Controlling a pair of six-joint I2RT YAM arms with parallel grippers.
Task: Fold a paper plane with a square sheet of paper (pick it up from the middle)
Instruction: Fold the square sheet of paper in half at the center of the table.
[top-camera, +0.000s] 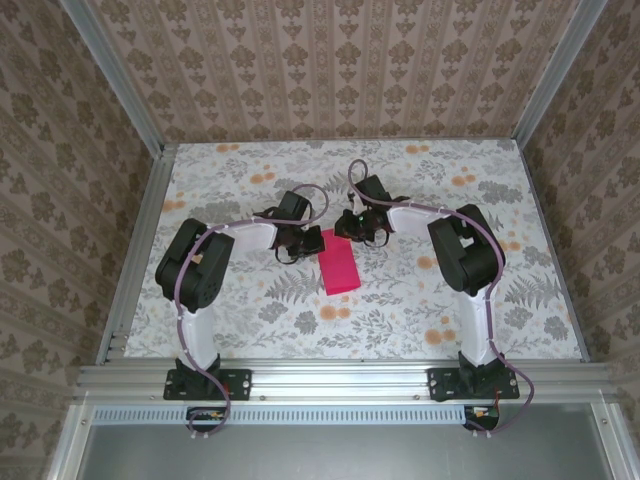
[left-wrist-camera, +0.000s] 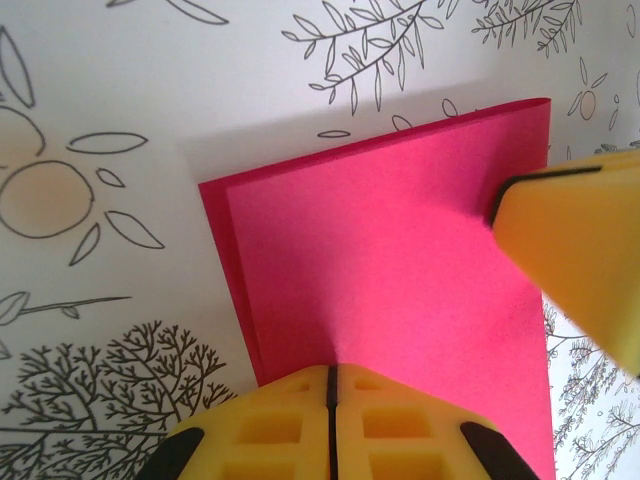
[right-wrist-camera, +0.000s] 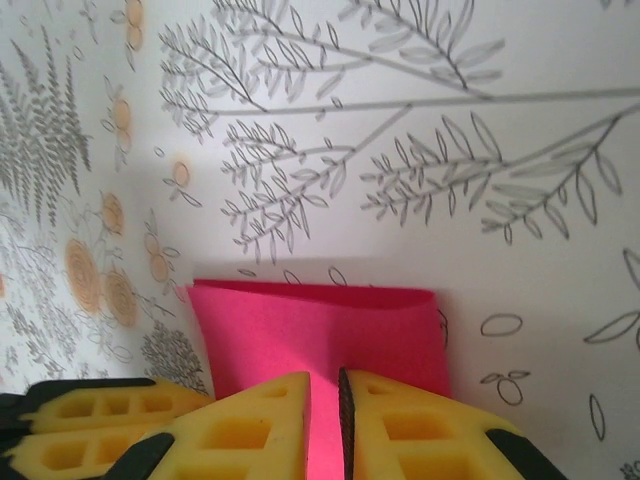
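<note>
One fold looks done, prob. the first. From above: pink sheet (top-camera: 338, 265) lies doubled into a narrow strip on the table (top-camera: 420, 300), w/ left gripper (top-camera: 298, 245) and right gripper (top-camera: 362, 230) at its far end, one each side. Left wrist cam: two layers, edges nearly flush; left fingers clamped together on the sheet's edge. Right wrist cam: jaws a slit apart over the sheet, can't tell if gripping or just pressing. No nose corners or wings yet, so most folding remains.
</note>
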